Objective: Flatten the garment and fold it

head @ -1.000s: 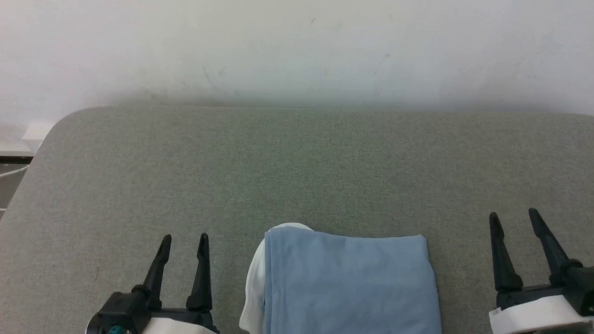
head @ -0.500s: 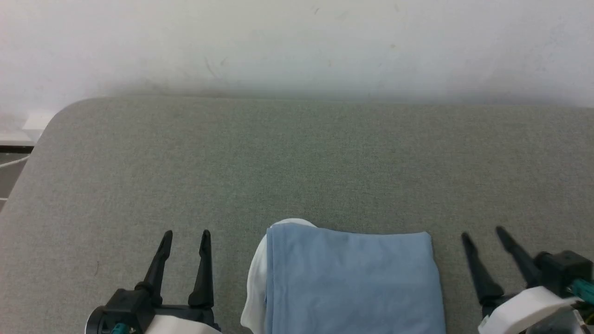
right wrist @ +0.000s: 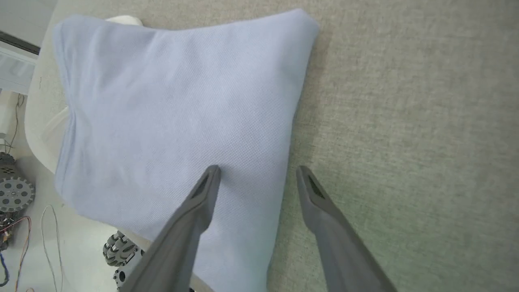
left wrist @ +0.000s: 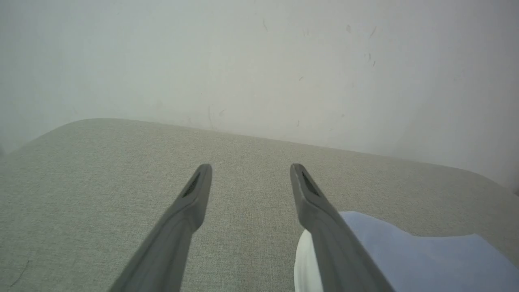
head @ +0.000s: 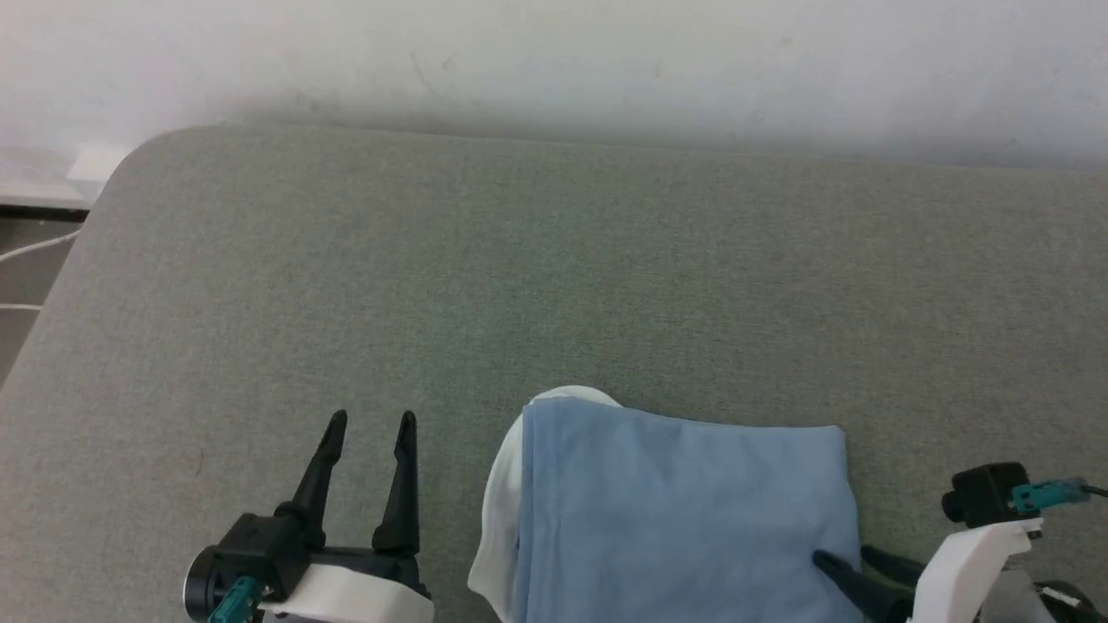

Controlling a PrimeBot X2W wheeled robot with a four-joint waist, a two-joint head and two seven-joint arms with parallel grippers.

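The garment [head: 684, 510] lies folded into a light blue rectangle at the near middle of the table, with a white part [head: 500, 510] peeking out on its left side. My left gripper [head: 370, 419] stands open over bare table just left of it, fingers pointing away from me. My right gripper [head: 841, 555] is open and points leftward at the garment's right edge. In the right wrist view the right gripper [right wrist: 258, 169] straddles that edge: one finger over the garment [right wrist: 174, 105], the other over the table. In the left wrist view the garment [left wrist: 405, 259] lies right of the left gripper [left wrist: 250, 167].
The grey-green padded table [head: 554, 260] runs back to a pale wall [head: 554, 52]. Its rounded left corner [head: 130, 164] meets floor with a white cable. In the right wrist view the garment's near part overhangs the table's edge above the robot's wheels [right wrist: 14, 194].
The head view has shifted, so the table sits higher in it. My right gripper has swung from pointing away from me to pointing left, down at the garment's right edge. The left gripper has kept its pose.
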